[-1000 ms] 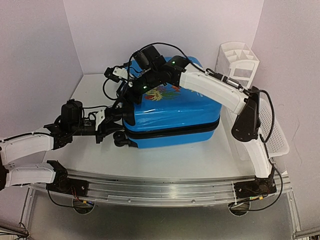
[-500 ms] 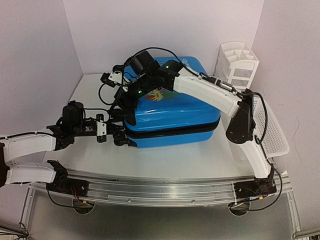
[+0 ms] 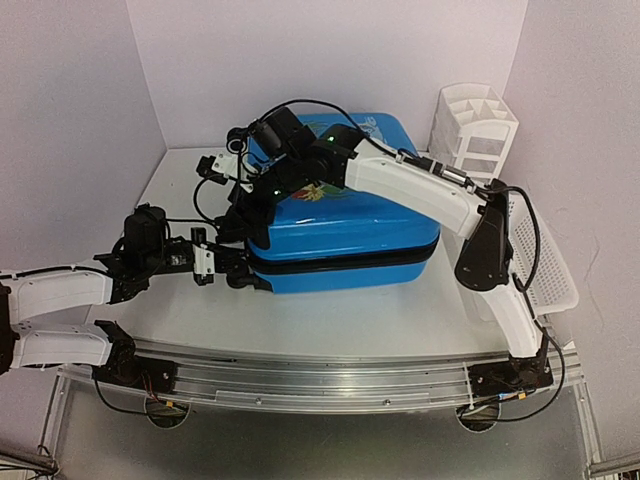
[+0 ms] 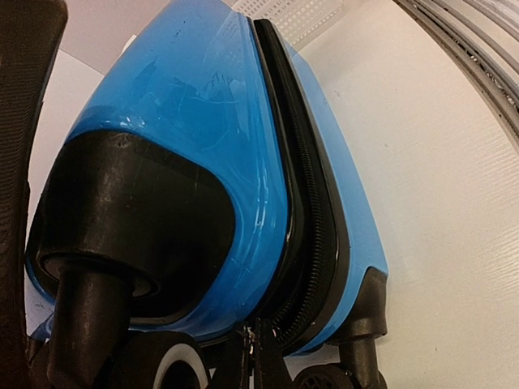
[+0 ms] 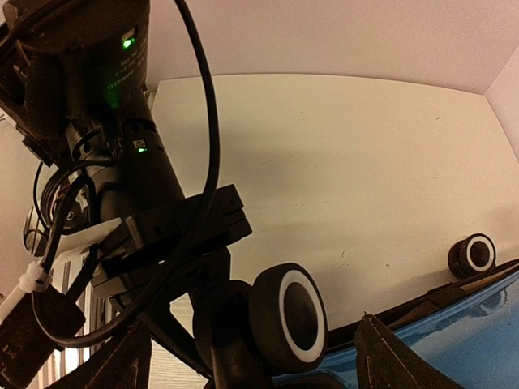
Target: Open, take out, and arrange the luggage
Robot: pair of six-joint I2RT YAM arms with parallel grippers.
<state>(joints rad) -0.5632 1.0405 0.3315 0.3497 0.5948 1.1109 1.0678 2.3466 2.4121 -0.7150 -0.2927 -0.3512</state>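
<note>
Closed luggage (image 3: pixel 350 215) on the table (image 3: pixel 400 310), wheels leftward: left gripper (image 3: pixel 236 268) pressed together at the zipper band (image 4: pixel 312 219), right gripper (image 5: pixel 251 361) spread about a wheel (image 5: pixel 288 318); an unbraced tug may drag the luggage instead of unzipping it.

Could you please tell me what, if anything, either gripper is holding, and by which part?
The left gripper seems shut on the zipper pull of the luggage; the right gripper holds nothing.
</note>
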